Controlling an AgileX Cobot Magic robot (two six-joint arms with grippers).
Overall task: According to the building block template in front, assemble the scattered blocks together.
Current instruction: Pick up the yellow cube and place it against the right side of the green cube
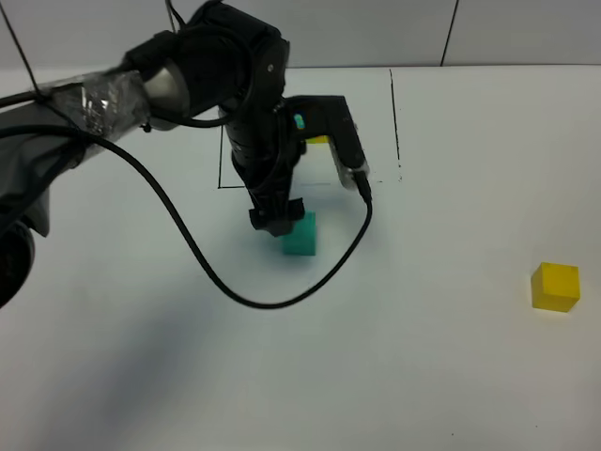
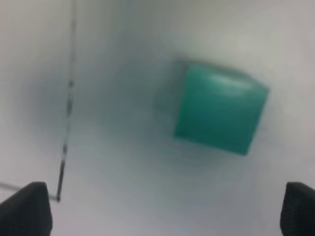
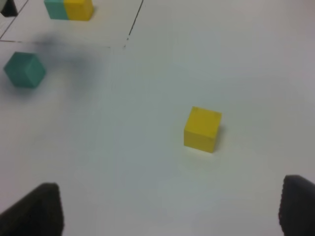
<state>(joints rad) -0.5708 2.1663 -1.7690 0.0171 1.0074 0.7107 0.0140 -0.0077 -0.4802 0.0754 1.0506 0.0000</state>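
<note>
The left claw (image 2: 167,209), jaws apart, hangs over the teal cube (image 1: 301,236) just outside the template (image 3: 69,9) outline, apparently to grasp it, while the right claw (image 3: 170,210), also apart, faces the yellow cube (image 1: 555,287) well away on the desk (image 1: 423,376).
</note>
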